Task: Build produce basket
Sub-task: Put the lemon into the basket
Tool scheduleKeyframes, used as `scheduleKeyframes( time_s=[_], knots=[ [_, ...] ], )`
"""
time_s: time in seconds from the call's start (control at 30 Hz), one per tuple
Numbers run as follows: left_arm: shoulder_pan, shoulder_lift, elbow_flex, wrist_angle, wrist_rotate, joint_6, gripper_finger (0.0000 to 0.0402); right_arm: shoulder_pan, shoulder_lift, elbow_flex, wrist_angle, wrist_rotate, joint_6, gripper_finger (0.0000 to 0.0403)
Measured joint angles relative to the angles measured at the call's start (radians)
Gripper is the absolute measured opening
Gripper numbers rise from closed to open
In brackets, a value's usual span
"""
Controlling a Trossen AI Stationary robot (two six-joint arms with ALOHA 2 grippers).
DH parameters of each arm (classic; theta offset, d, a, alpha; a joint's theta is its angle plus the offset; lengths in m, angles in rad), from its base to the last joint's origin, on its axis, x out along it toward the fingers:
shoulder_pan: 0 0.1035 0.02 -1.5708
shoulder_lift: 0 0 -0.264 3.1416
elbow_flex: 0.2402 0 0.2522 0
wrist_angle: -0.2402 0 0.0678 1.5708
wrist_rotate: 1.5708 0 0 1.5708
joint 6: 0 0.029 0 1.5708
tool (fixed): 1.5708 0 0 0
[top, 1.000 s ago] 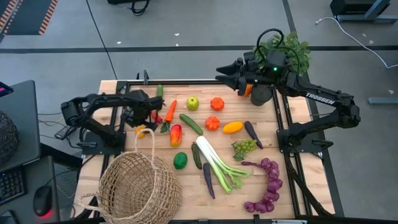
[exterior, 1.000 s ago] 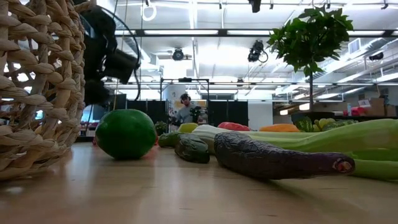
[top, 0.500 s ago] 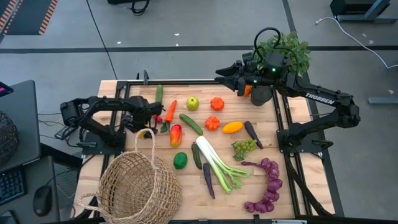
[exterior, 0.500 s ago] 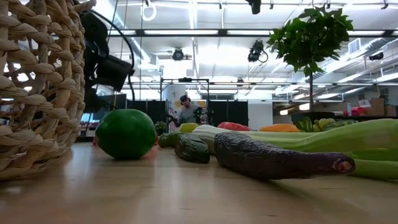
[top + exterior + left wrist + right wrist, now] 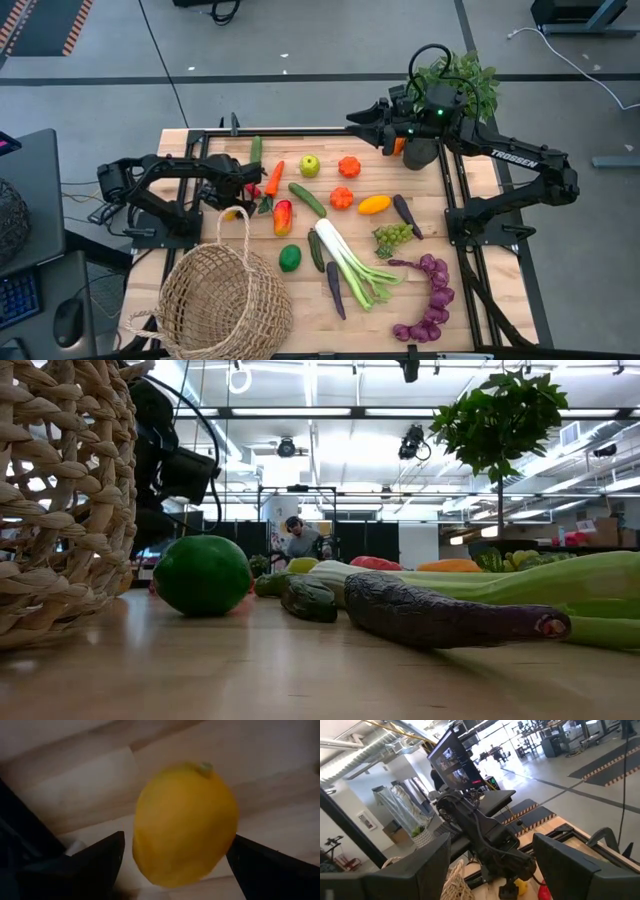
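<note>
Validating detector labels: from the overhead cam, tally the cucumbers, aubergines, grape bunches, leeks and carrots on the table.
Cucumbers: 3
Aubergines: 2
Grape bunches: 2
Leeks: 1
Carrots: 1
Total: 9

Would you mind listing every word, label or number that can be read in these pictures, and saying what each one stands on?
"TROSSEN": white letters on the right arm, readable in the high view.
The monitor in the right wrist view shows a lit display, but nothing on it can be read.
No readable text shows on the basket, the produce, the table or the left arm.
</note>
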Motion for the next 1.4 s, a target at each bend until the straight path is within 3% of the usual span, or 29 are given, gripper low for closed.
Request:
scheduleKeyframes(
  time_s=[0.5,0.63,0.8,0.9,1.1,1.27,1.4],
  knots=[
    [-0.003,0.0,0.0,0.079,-0.046,0.023,0.0342,0.0,0.0,0.0,0.0,0.024,0.0,0.0285],
    [-0.019,0.0,0.0,0.067,-0.046,0.021,0.0309,0.0,0.0,0.0,0.0,0.036,0.0,0.0285],
    [-0.04,0.0,0.0,0.034,-0.028,0.027,0.0234,0.0,0.0,0.0,0.0,0.036,0.0,0.0285],
    [-0.039,0.0,0.024,-0.026,-0.01,0.04,0.0226,0.0,0.0,0.0,-0.001,0.036,0.0,0.0285],
    [-0.039,0.0,0.196,-0.183,-0.01,0.113,0.0226,-0.004,0.0,0.0,-0.001,0.035,-0.001,0.0285],
    [-0.045,0.0,0.444,-0.348,-0.028,0.169,0.0258,-0.004,0.0,0.0,-0.001,0.006,-0.005,0.0285],
    [-0.045,0.0,0.67,-0.505,-0.049,0.183,0.0259,-0.005,0.0,0.0,-0.003,-0.036,-0.01,0.0285]
  ],
)
